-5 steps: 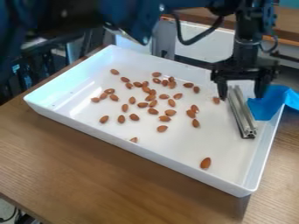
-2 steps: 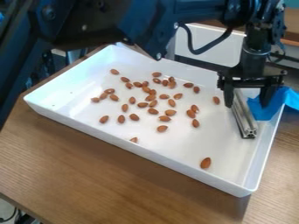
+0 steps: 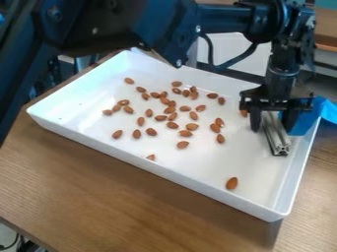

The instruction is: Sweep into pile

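At the right of the frame, the black two-finger end effector (image 3: pixel 272 129), fingers apart, straddles a silver grooved metal bar (image 3: pixel 278 141) in a white rectangular tray (image 3: pixel 197 163) of scattered brown almonds (image 3: pixel 182 144), apparently to grasp this sweeper; closing comes next, though contact is hard to judge.
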